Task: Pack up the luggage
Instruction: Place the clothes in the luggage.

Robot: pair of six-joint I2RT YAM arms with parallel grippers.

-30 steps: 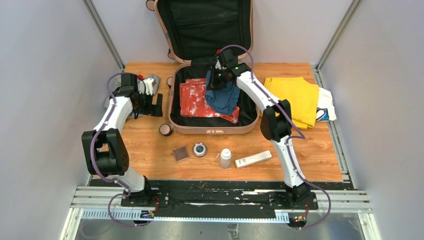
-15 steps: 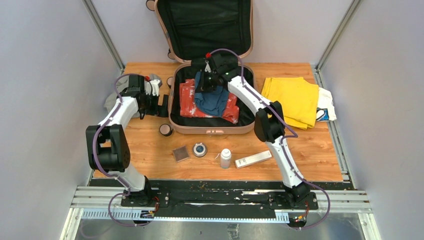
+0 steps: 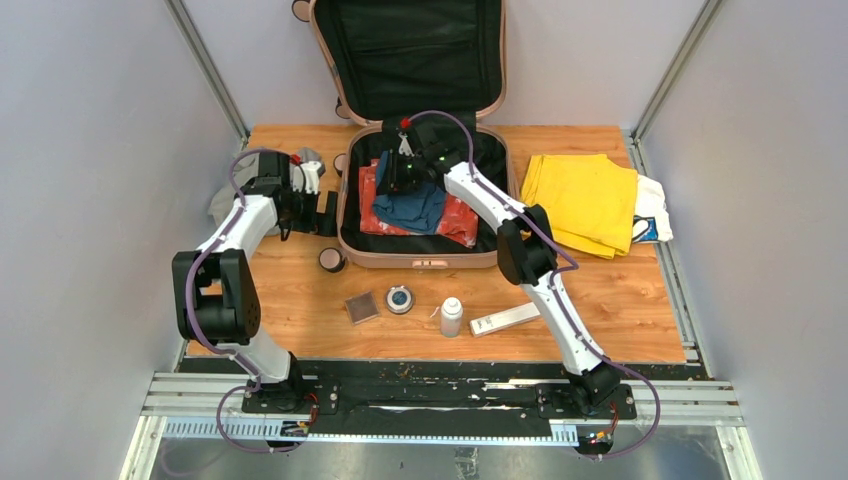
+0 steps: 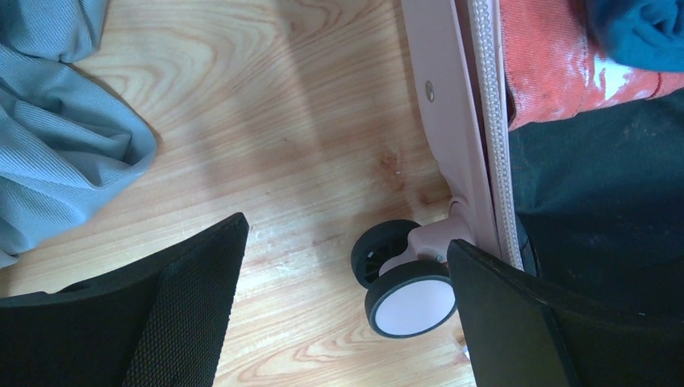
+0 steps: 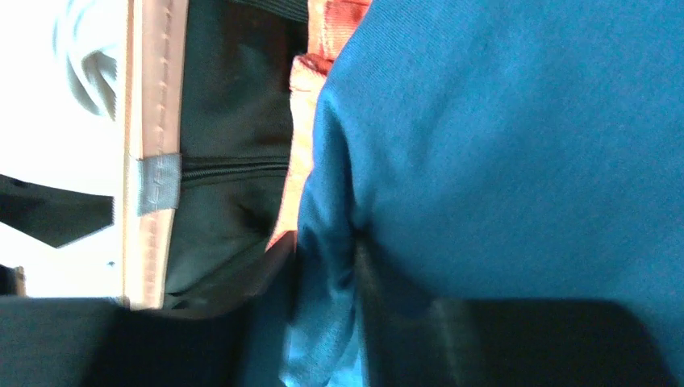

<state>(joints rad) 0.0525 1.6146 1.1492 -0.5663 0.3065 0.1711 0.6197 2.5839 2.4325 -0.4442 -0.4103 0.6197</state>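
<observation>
- top external view: the luggage [image 3: 420,262] lies open at the far middle of the tabletop [image 3: 620,310], its lid standing up at the far side.
- the right jaws are letting go of the far end of a blue garment [image 3: 412,205], which is draped on a red cloth [image 3: 455,222] inside.
- the left jaws gape wide and empty, just left of the shell, beside a wheel [image 4: 407,300].
- the shell looks stiff and smooth and would likely slide if pushed, so grip it at the rim. the garment looks limp and light, so pinch a bunched fold.
</observation>
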